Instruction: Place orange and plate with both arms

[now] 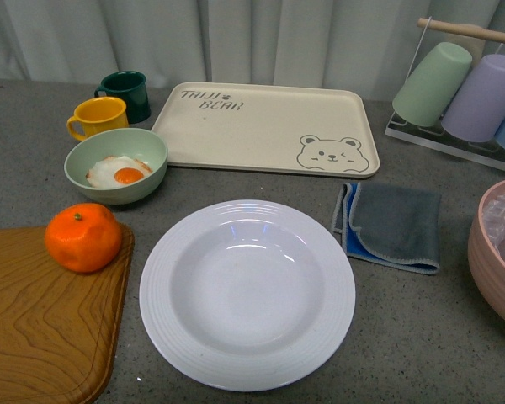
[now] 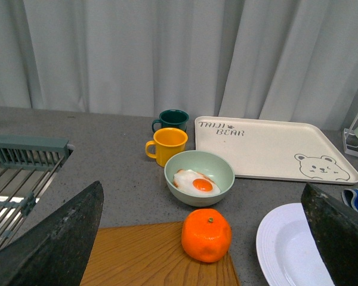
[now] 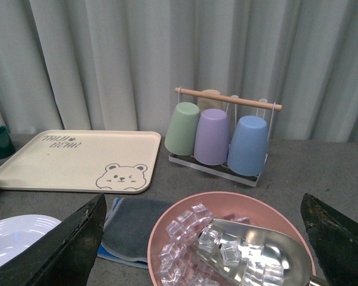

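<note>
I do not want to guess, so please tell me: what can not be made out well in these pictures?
Pink bowl, front view: cut off by the right edge.
Plate, left wrist view: partly behind a finger of the left gripper, cut by the bottom edge.
Beige cup, right wrist view: mostly hidden behind the green cup and purple cup.

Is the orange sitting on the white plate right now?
No, the orange rests on the wooden board, beside the empty plate.
</note>
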Available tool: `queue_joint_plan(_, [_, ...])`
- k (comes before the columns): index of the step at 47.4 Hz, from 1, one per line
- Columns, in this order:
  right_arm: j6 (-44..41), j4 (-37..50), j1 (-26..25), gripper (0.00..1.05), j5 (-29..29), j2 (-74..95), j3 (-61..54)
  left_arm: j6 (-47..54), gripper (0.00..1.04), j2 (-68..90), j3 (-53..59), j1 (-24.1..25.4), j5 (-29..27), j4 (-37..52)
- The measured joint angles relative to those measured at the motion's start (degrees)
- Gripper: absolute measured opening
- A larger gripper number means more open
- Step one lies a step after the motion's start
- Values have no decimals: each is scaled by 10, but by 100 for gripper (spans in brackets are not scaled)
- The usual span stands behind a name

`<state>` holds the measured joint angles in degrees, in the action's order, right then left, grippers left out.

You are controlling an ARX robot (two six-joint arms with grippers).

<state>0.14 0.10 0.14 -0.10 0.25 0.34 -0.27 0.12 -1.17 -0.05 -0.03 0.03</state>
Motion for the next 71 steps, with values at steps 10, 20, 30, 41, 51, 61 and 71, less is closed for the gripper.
queue_joint_plan(10, [0,0,0,95,0,0,0,0,98,0,0,0,0,0])
queue_joint_plan(20, [0,0,0,95,0,0,0,0,98,0,0,0,0,0])
queue_joint_plan(30, [0,0,0,95,0,0,0,0,98,0,0,0,0,0])
queue_joint_plan(41, [0,0,0,95,0,0,0,0,98,0,0,0,0,0])
queue_joint_plan(51, [0,0,0,95,0,0,0,0,98,0,0,0,0,0])
queue_joint_plan(61, [0,0,0,95,0,0,0,-20,98,13,-9,-8,-20,-30])
queue_joint_plan(71, [0,0,0,95,0,0,0,-103,98,188,-49,-73,-76,-82])
